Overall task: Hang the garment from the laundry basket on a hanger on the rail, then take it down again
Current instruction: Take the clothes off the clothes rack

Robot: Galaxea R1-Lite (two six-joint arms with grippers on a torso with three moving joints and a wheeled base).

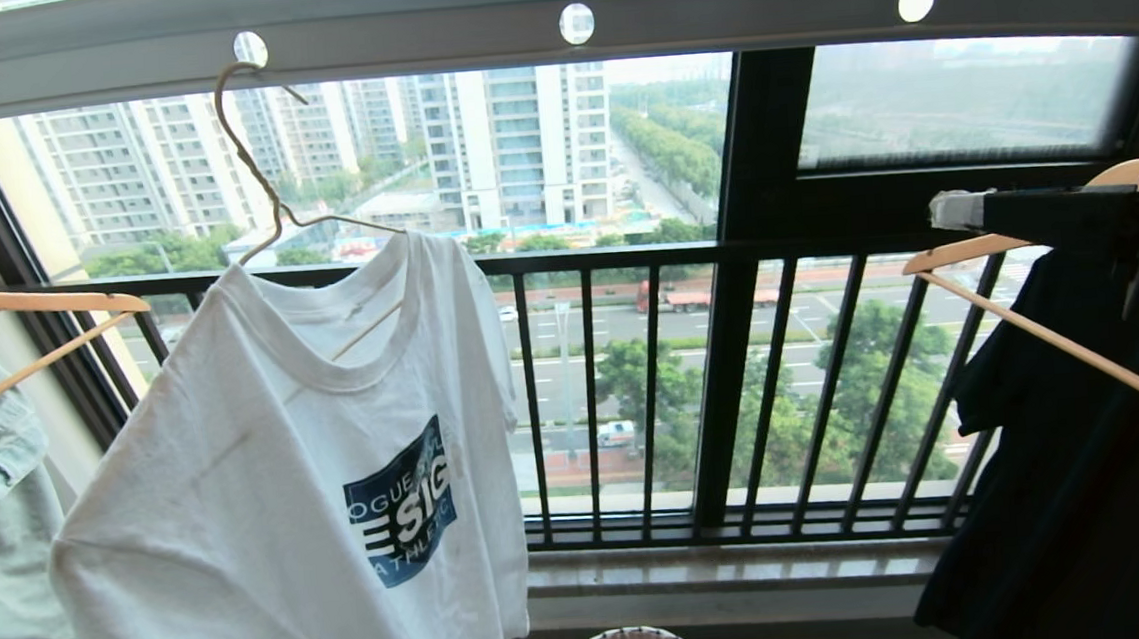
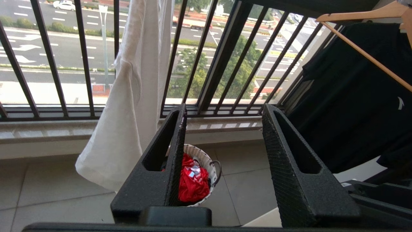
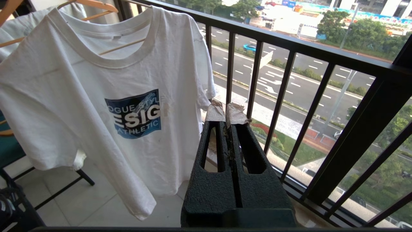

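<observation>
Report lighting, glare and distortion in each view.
Head view: strong window backlight, the rail bows from lens distortion, black garment nearly featureless. Left wrist view: bright street behind the T-shirt. Right wrist view: evenly lit, print sharp.

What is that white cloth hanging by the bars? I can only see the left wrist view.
Observer: It's a T-shirt. The head view shows a blue emblem on its chest.
Operator: Is it hanging on the rail?
Observer: Yes. Its wire hanger hooks at a hole in the grey rail.
Operator: Where's the other pincer?
Observer: The right pincer is shut and empty, close to the black garment's hanger.
</observation>
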